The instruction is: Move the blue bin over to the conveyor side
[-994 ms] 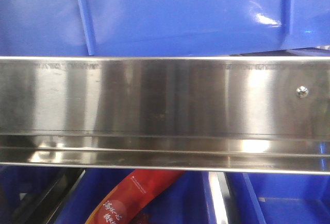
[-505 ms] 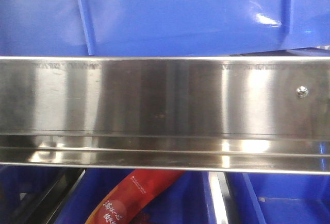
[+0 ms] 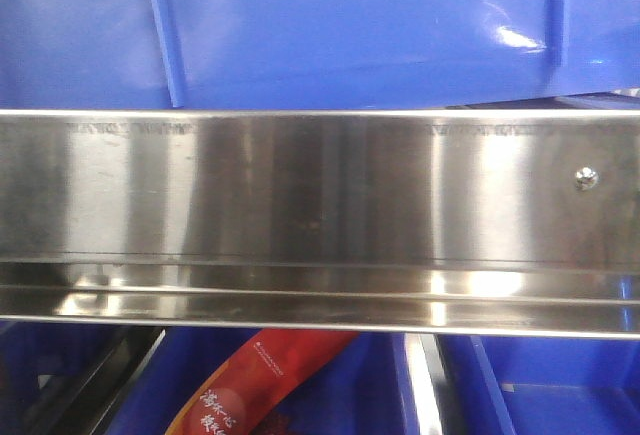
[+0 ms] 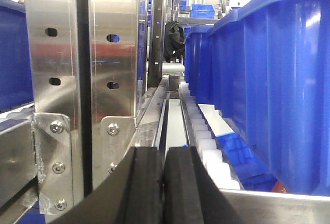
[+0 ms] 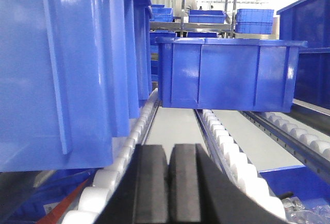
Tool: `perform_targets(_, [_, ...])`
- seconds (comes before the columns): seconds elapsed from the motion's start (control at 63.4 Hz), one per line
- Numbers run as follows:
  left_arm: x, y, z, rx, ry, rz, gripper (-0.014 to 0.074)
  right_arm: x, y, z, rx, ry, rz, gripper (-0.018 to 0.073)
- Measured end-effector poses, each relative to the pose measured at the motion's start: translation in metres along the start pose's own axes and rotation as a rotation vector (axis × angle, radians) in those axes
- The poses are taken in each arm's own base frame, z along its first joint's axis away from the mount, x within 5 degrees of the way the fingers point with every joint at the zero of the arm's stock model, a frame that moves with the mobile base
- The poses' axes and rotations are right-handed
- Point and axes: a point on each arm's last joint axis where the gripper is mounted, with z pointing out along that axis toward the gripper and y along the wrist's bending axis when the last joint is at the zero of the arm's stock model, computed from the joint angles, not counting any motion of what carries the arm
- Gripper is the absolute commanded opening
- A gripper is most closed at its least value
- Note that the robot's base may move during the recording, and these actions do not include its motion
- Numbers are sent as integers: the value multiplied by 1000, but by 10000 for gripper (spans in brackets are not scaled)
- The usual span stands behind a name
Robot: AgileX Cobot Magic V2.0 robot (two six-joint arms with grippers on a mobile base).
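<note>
Bin (image 3: 350, 25) waits on rollers (image 4: 209, 154) above the rail (image 3: 320, 195)
Left gripper (image 4: 164, 183) and right gripper (image 5: 169, 183) flank it, both clenched on nothing, probably to press its walls; the belt is out of view.

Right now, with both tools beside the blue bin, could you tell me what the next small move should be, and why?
Probably ease the left tool and right tool inward against the blue bin: both are shut on nothing, and it sits on the white rollers between them, untouched.
</note>
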Motion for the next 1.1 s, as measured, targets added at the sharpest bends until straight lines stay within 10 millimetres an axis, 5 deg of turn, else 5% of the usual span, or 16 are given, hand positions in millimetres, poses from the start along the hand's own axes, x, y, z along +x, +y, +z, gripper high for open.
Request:
perform_targets(0.442, [-11,0,-1,3,-95,0,4,-12,0,-1,-1,-112,0,-90])
perform_targets(0.757, [-76,-2,-13,-1,-41,0,4,-105,1,-21,-1,-88,0,-90])
perform_targets(1.104, [-158,-5,17,4,278,-28,4,-178,1,6,-4,289,-43,-90])
